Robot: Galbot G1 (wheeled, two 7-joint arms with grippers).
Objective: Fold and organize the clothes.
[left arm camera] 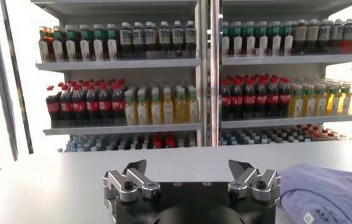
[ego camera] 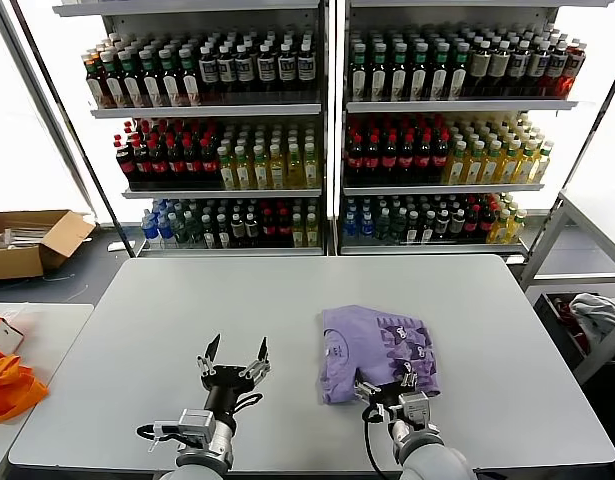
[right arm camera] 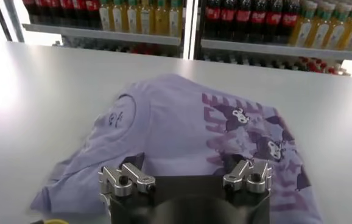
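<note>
Head view: lavender T-shirt (ego camera: 377, 345) is seen lying on the tabletop (ego camera: 187, 300), right of centre, toward the near edge. It is already bunched into a compact, roughly square bundle, print side partly up. Folding is judged mostly done; edges are uneven and the near left corner is splayed out, so tidying and final placement are judged left.

Right gripper (ego camera: 399, 385) is positioned at the near edge of the shirt, fingers spread wide, nothing held. In the right wrist view the fingertips (right arm camera: 133, 169) are seen just over the near hem; contact with the fabric cannot be told.

Left gripper (ego camera: 234, 357) is held above bare tabletop left of the shirt, clear of it, jaws wide, empty. In the left wrist view the shirt edge (left arm camera: 328, 192) is seen off to one side, apart from the fingers (left arm camera: 130, 176).

Room for moving: open tabletop is available left of and beyond the shirt. The right and near tabletop edges are some way from the bundle, so margin is judged there too. Drink shelves (ego camera: 327, 130) are well behind. An orange bag (ego camera: 9, 385) is on a side table, far left, not in the way.
</note>
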